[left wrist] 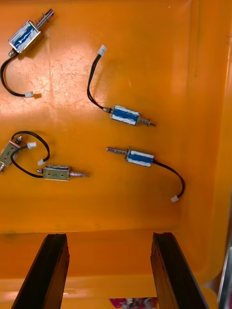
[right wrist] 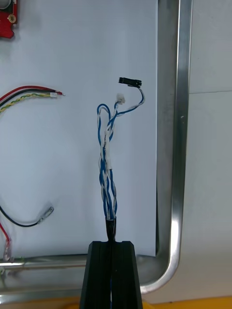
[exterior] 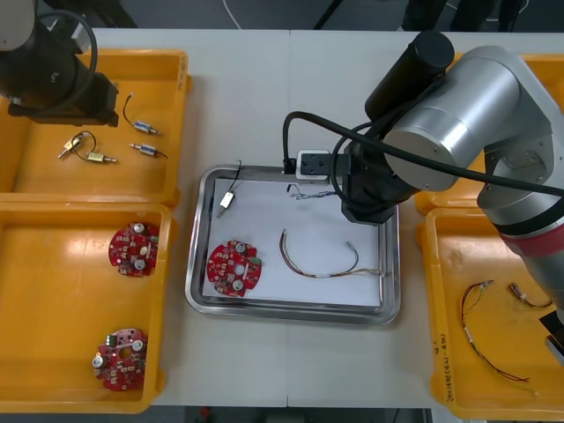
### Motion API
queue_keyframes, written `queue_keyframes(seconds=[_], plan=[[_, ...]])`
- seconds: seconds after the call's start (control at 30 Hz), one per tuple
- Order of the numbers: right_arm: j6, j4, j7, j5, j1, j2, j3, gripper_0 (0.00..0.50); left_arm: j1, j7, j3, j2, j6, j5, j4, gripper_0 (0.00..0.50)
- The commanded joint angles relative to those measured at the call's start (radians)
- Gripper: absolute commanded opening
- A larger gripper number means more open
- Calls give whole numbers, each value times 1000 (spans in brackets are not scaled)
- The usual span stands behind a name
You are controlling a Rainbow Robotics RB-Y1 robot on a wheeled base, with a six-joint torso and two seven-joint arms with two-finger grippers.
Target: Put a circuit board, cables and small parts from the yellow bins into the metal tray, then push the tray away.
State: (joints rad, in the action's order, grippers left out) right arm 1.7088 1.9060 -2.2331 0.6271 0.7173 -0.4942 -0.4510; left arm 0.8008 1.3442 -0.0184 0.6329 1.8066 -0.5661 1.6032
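Now right end effector (right wrist: 114,245) grips one blue-white cable (right wrist: 107,166); left (left wrist: 108,236), spread, overlooks five small metal parts (left wrist: 125,115).

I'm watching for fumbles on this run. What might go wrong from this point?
The right gripper pinches the blue and white cable with a long part hanging free, so it may slip out early. The cable's black plug sits close to the tray rim; dropped here, it might drape over the edge. The left gripper hovers open over small metal parts, two with crossed wires, so it may lift both.
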Motion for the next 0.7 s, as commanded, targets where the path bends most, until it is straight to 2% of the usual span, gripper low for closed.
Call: queue_keyframes(seconds=[0.03, 0.23, 0.47, 0.7], plan=[[-58, -44, 10, -20, 36, 14, -43, 0, 37, 75, -48, 56, -36, 14, -52, 500], [-86, -101, 1, -33, 34, 16, -71, 0, 37, 224, -48, 62, -67, 54, -94, 500], [-138, -108, 7, -109, 13, 14, -127, 0, 40, 406, -87, 73, -113, 48, -161, 500], [-152, -108, 6, -122, -6, 16, -133, 0, 41, 576, -129, 82, -211, 41, -258, 500]])
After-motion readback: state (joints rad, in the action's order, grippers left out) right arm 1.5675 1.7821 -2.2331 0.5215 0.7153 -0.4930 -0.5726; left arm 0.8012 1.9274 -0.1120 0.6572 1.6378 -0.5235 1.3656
